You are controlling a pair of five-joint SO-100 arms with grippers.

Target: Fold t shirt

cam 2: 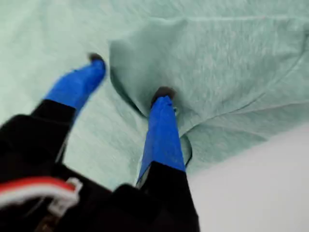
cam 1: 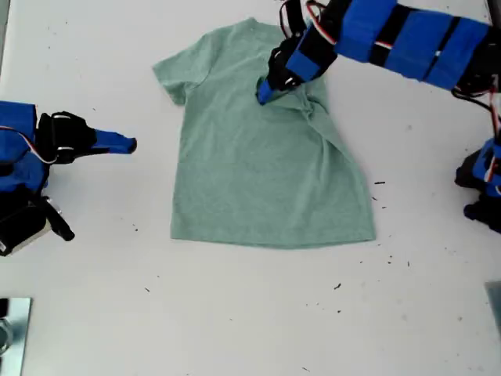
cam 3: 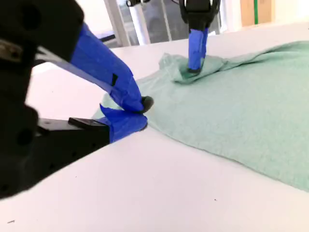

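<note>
- My first gripper (cam 2: 128,79): blue tapered fingers (cam 2: 161,135) with dark tips, black housing, red and white cables.
- My second gripper (cam 3: 142,112): blue fingers, black body.

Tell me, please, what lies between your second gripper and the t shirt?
Nothing: in the exterior view only bare white table separates my second gripper, at that view's left, from the t shirt.
</note>
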